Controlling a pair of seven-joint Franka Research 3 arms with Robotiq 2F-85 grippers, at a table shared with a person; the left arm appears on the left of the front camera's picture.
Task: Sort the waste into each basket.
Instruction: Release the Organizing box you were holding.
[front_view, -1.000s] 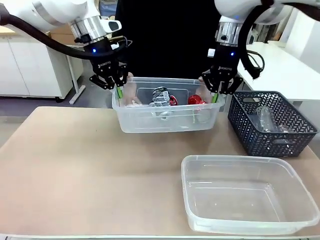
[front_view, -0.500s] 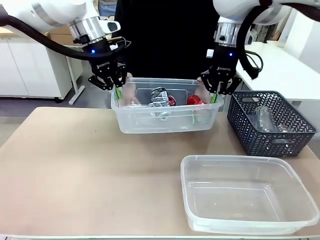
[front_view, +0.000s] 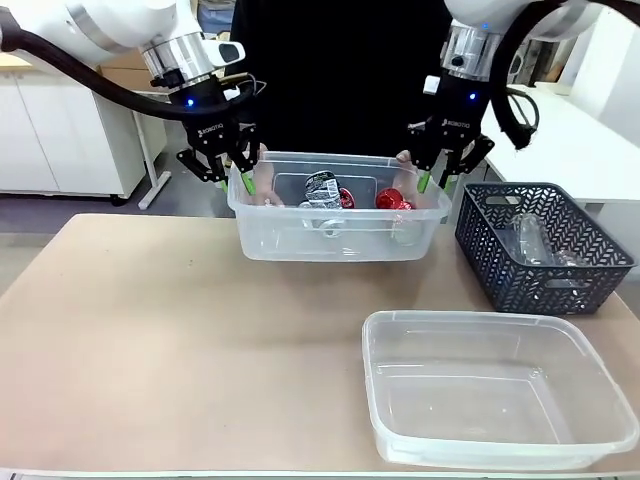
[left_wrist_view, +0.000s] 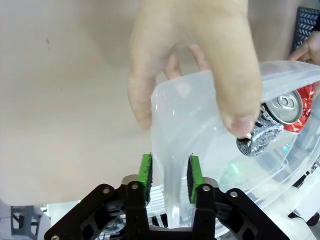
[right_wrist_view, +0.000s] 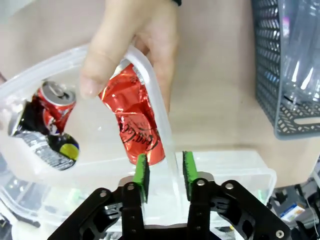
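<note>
Your left claw has its green pads straddling the left wall of the clear tub, pinching it; your right claw grips the opposite wall the same way. Over the last second the tub has risen slightly and sits clear of the tabletop, with a person's hands also on both rims. Inside lie crushed red cans and a black-and-silver can. The slate-blue basket holding a bottle and the empty tub wait nearby, and the waste is already sorted.

Raised clear tub holds crushed red cans; blue basket holds bottles.
</note>
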